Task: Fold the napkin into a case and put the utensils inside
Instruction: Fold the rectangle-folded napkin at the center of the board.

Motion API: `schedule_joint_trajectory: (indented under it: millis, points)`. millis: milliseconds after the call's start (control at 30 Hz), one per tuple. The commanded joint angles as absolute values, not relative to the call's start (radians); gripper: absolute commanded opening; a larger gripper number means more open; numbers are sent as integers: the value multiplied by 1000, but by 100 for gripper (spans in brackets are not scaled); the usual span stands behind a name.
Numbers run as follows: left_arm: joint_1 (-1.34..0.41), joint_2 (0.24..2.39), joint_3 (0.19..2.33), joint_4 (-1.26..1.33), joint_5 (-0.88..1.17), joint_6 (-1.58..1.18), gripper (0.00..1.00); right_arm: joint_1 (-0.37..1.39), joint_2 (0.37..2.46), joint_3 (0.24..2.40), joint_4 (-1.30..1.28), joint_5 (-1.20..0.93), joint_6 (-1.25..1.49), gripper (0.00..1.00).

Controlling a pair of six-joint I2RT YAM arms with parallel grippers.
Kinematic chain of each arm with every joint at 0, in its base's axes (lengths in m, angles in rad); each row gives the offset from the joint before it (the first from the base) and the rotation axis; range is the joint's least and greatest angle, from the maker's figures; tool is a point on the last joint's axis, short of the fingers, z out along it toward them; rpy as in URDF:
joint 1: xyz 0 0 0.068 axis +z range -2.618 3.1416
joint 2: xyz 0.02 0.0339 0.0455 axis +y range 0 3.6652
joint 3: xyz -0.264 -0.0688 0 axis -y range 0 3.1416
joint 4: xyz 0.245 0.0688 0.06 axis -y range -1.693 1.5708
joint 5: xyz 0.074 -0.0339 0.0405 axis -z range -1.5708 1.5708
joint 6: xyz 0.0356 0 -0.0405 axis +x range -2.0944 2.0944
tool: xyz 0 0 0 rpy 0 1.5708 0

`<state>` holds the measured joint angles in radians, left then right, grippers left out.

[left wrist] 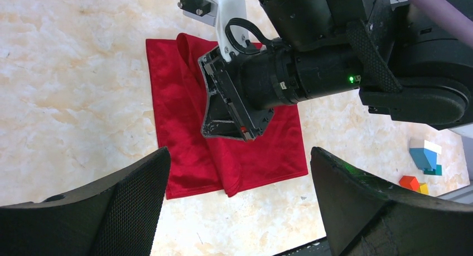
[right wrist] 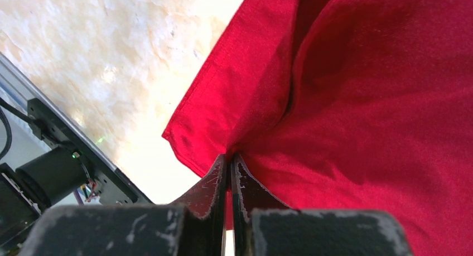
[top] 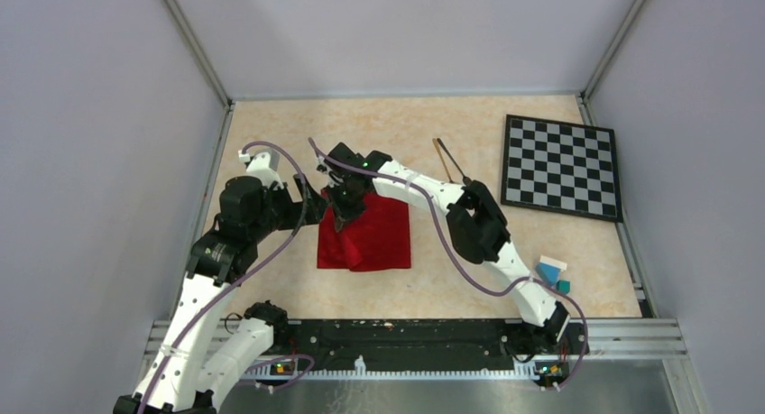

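With the napkin [top: 374,238] lying on the table [top: 271,143], right gripper [right wrist: 230,158] pinches its fold, left gripper [left wrist: 240,155] hangs spread and empty; that thin pinch may slip, flopping the fold open.

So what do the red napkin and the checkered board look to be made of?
The napkin looks like woven cloth, matte with faint sheen: a stitched hem and soft folds show where the right hand pinches it. The checkered board looks rigid and flat, maybe plastic or card; too distant to tell.
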<state>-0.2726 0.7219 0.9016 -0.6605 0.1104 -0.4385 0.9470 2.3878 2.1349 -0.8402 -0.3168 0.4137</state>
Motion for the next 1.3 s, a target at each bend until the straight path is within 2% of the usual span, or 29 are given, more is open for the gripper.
schedule_joint_trajectory:
  millis: [0, 33, 133, 167, 300, 333, 500, 633, 733, 800, 1033, 1167, 1267]
  points:
    - [-268, 708, 936, -652, 100, -426, 99, 962, 2419, 2206, -822, -340, 426, 0]
    - [-268, 709, 935, -652, 99, -427, 99, 961, 2426, 2212, -809, -352, 429, 2]
    - [-268, 707, 925, -650, 92, -431, 99, 942, 2425, 2196, -717, -498, 509, 29]
    - [-267, 702, 919, -647, 86, -435, 99, 934, 2394, 2155, -646, -556, 550, 36]
    - [-267, 693, 907, -632, 72, -452, 99, 885, 2141, 1789, -222, -627, 728, 64]
    - [-268, 695, 902, -629, 77, -455, 99, 865, 2089, 1701, -162, -650, 756, 66]
    - [-267, 748, 864, -587, 141, -479, 99, 829, 1912, 1400, -210, -627, 687, 64]
    - [-267, 821, 820, -532, 216, -495, 99, 827, 1846, 1204, -184, -580, 664, 49]
    - [-267, 891, 819, -521, 240, -506, 99, 827, 1834, 1121, -173, -533, 648, 36]
    - [-267, 921, 821, -513, 249, -506, 99, 826, 1830, 1082, -182, -472, 631, 31]
    - [-267, 972, 820, -484, 274, -523, 99, 768, 1835, 1007, -323, -209, 525, 20]
    - [-266, 1006, 838, -477, 263, -521, 99, 722, 1856, 1116, -438, 162, 347, 19]
    - [-256, 1084, 868, -448, 250, -513, 99, 716, 1909, 1292, -435, 277, 211, 19]
